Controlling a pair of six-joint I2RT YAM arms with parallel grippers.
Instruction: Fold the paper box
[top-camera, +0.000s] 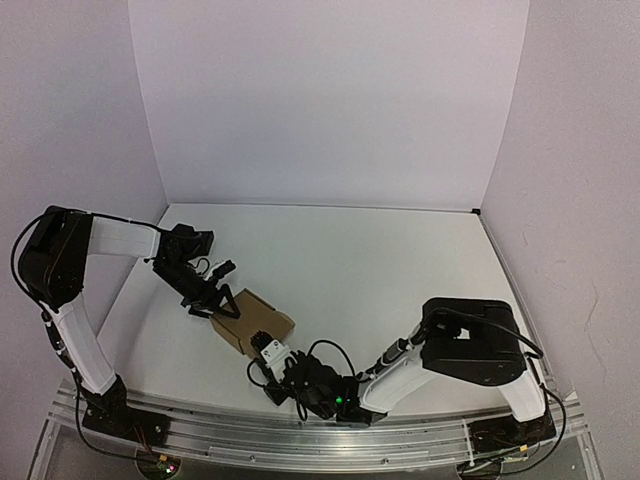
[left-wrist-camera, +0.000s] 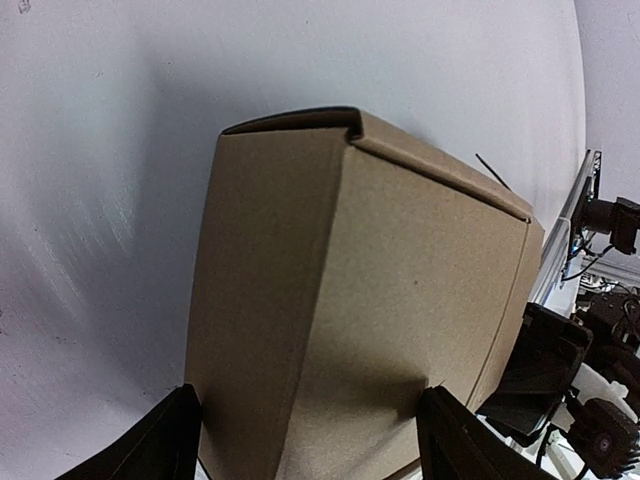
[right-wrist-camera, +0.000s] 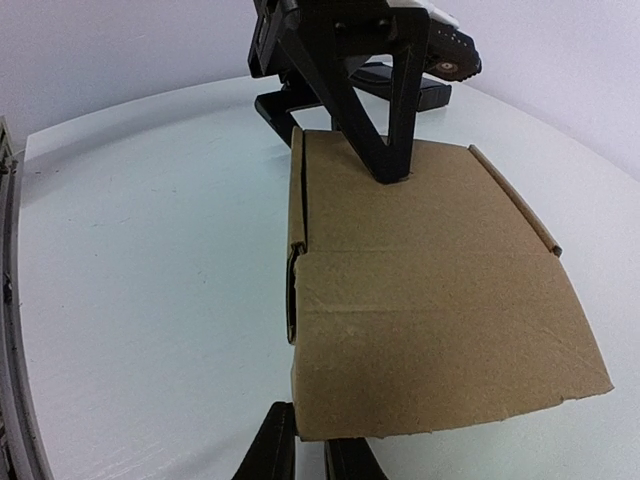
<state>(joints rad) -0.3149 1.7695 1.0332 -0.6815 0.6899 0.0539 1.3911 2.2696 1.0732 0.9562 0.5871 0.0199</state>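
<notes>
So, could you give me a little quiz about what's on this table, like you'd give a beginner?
1. True or false: the brown cardboard box is an unfolded flat sheet.
2. Which arm's tool has its fingers spread on either side of the box? A) left B) right
3. Fill in: the box sits on a ___ table.
Key: 1 false, its walls are folded up; 2 A, the left tool; 3 white.

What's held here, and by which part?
The right hand holds nothing; it is slightly open by the box, at its near flap's corner. The left hand straddles its far end; grip unclear.
</notes>
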